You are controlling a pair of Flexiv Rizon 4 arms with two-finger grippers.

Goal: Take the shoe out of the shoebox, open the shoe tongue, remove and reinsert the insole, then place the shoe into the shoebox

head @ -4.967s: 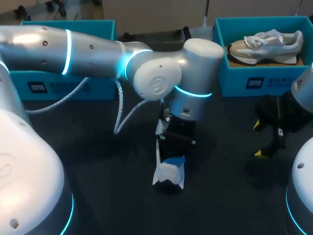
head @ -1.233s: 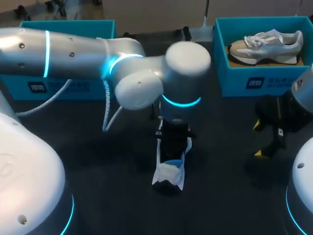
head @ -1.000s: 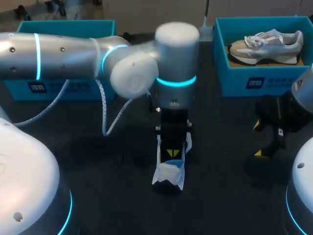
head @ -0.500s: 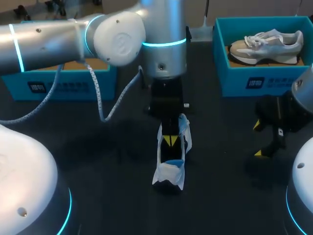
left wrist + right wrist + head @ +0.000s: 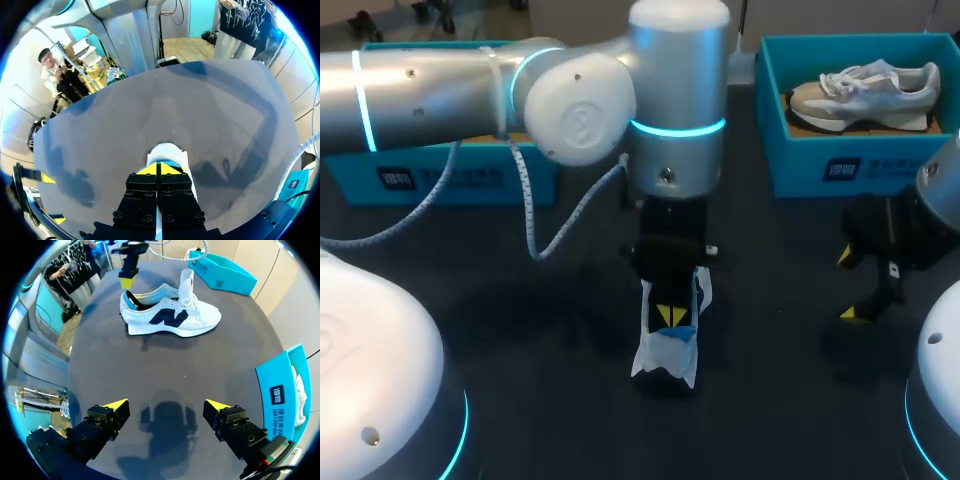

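Left end effector (image 5: 160, 168) pressed together at shoe (image 5: 667, 362) heel opening; may miss insole, tip shoe on desk (image 5: 520, 330). Right end effector (image 5: 166, 404) spread, well apart, no bracing.

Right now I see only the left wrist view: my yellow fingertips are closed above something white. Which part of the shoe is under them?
Observer: In the right wrist view, the left gripper is over the heel opening of the white lace-up sneaker with a dark side logo. The sneaker stands on its sole on the dark table.
Operator: Is the tongue open, so that the insole can come out?
Observer: Yes. The white tongue stands upright, lifted away from the opening.
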